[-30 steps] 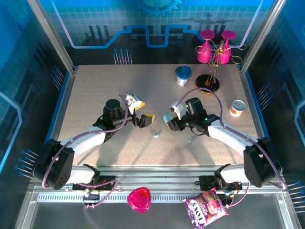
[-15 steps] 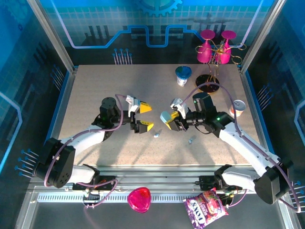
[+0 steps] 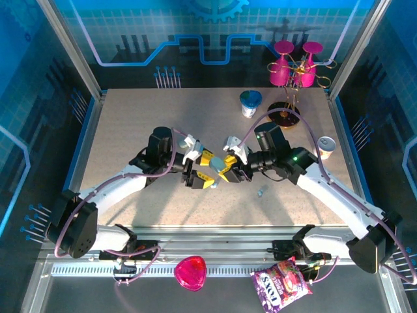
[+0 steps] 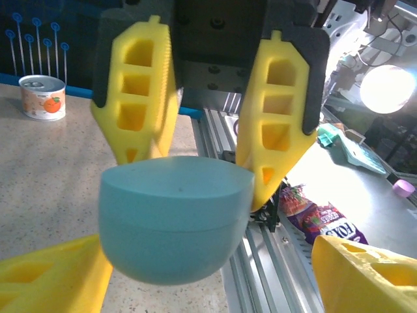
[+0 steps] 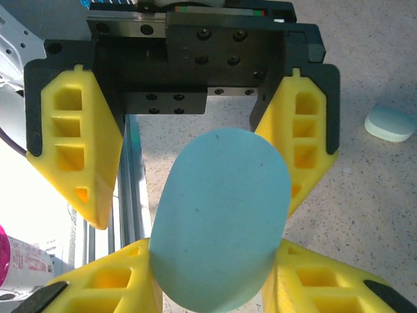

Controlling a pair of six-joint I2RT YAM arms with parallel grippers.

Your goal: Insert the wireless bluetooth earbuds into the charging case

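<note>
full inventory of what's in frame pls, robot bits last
charging case: 1, light teal, mid-table, gripped between the right fingers
earbuds: 2, white and light blue, loose on the table near the case; second one
cup: 1, white with blue lid, far side of table
stand: 1, black base with gold wire, far right
glasses: 2, pink, hung on the stand
can: 1, white and orange, right edge
heart-shaped object: 1, pink, front ledge
snack bag: 1, purple, front ledge
table: 1, speckled beige
left fingers: 2, yellow, open either side of the case
right fingers: 2, yellow, shut on the case
</note>
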